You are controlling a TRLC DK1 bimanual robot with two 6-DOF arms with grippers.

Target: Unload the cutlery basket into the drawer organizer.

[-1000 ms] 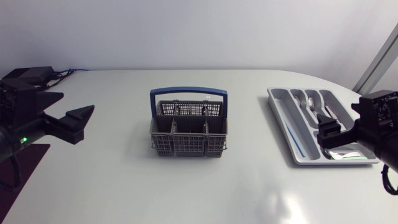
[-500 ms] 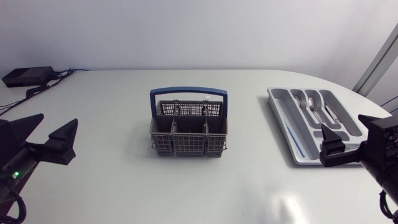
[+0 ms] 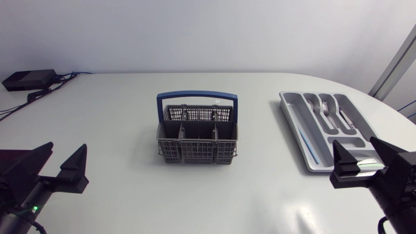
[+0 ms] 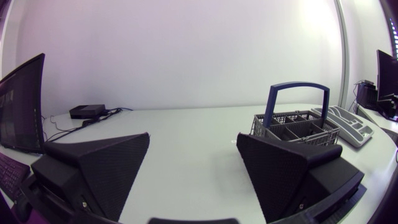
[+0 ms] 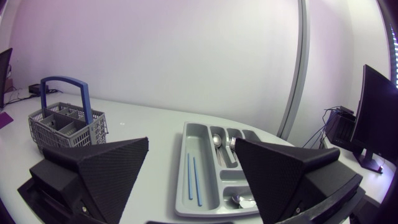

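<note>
The grey mesh, blue-handled basket (image 3: 197, 140) looks empty. Left claw (image 3: 67, 147) and right claw (image 3: 354, 144), well to either side of it, gape apart, holding nothing; park them clear of the silver organizer tray (image 3: 292, 123).

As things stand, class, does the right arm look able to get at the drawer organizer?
Probably yes: the right gripper is open right at the near end of the drawer organizer, with nothing lying between them.

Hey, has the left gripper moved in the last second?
Yes. The left gripper has pulled back toward the head view's lower left corner, farther from the cutlery basket, which has stayed put.
</note>
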